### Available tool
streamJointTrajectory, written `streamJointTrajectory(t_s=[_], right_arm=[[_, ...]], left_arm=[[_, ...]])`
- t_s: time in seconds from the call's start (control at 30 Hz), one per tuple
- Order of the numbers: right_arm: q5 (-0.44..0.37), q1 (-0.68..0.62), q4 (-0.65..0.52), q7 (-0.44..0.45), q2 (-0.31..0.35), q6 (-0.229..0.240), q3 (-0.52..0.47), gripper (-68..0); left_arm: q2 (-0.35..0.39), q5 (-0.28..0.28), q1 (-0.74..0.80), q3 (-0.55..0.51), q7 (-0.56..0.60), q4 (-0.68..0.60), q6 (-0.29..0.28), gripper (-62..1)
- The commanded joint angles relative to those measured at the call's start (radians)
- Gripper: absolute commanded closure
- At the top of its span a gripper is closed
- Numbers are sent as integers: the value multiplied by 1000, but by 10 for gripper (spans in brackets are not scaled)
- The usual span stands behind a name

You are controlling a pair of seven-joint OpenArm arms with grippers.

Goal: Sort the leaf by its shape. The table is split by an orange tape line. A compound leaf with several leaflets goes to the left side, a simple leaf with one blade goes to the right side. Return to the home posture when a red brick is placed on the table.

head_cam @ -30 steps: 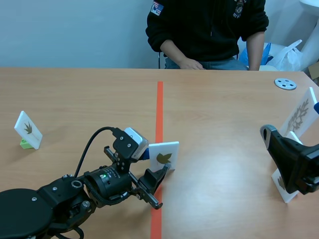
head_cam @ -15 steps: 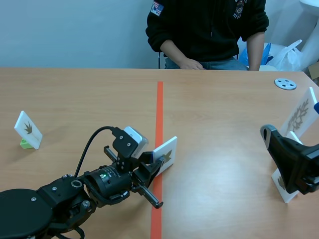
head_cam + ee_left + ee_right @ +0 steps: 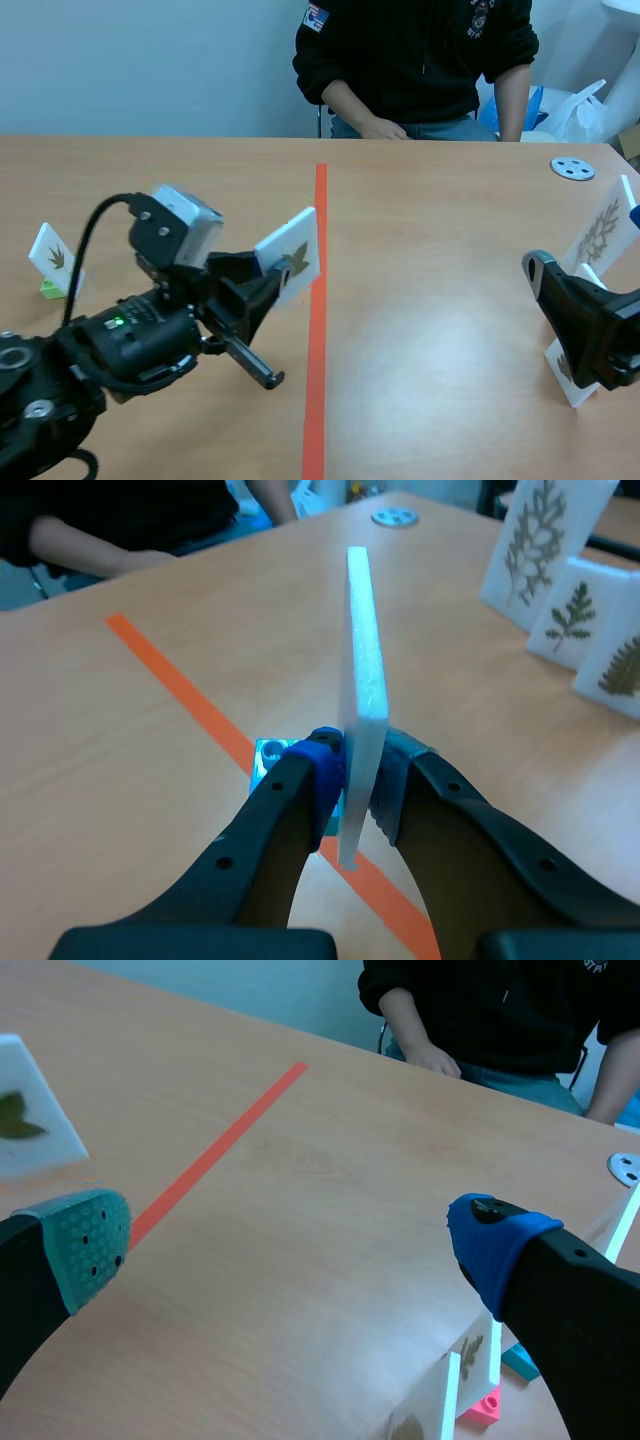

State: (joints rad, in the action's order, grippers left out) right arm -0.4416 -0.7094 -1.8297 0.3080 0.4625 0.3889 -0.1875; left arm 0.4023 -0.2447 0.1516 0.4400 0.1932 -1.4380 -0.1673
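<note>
The left fingers (image 3: 290, 810) are clamped on the bottom edge of the leaf card (image 3: 362, 660), which stands upright and edge-on between them, its long axis running up and away from the wrist; a blue block (image 3: 268, 758) sits at the card's foot, just beside one pad. In the scene the leaf card (image 3: 291, 257) hangs above the counter (image 3: 450, 250), tilted, just left of the orange tape line (image 3: 319, 230). The coming move turns on that: the left half lies directly below, the right half across the line. The leaf print shows as one dark, pointed shape; I cannot tell whether it is a single blade or several leaflets.

The right fingers (image 3: 90, 1245) are spread wide and hold nothing; they wait near the right edge beside other cards (image 3: 605, 230), well apart from the held card, so the left arm is the one placed to set it down. Another card (image 3: 55, 260) stands at the far left.

No card carries readable writing; the person (image 3: 420, 60) wears a shoulder patch too small to read.
</note>
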Motion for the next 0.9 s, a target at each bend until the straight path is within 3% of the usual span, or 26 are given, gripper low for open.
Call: streamJointTrajectory(t_s=[0.0,0.2,0.4,0.53,0.7,0.87], right_arm=[[-8,14,-2,11,8,-3,-1,-679],[-8,14,-2,11,9,-3,-1,-679],[-8,14,-2,11,9,-3,-1,-679],[-8,14,-2,11,9,-3,-1,-679],[-8,14,-2,11,9,-3,-1,-679],[-8,23,-2,11,8,-3,-1,-679]], left_arm=[[1,-6,56,-44,14,-31,1,-70],[-5,-115,221,-241,-4,-114,1,-70],[-11,-141,269,-381,-3,-105,37,-70],[-12,-141,269,-434,2,-75,89,-70],[-11,-143,260,-454,59,9,102,-70],[-11,-251,221,-454,145,125,102,-70]])
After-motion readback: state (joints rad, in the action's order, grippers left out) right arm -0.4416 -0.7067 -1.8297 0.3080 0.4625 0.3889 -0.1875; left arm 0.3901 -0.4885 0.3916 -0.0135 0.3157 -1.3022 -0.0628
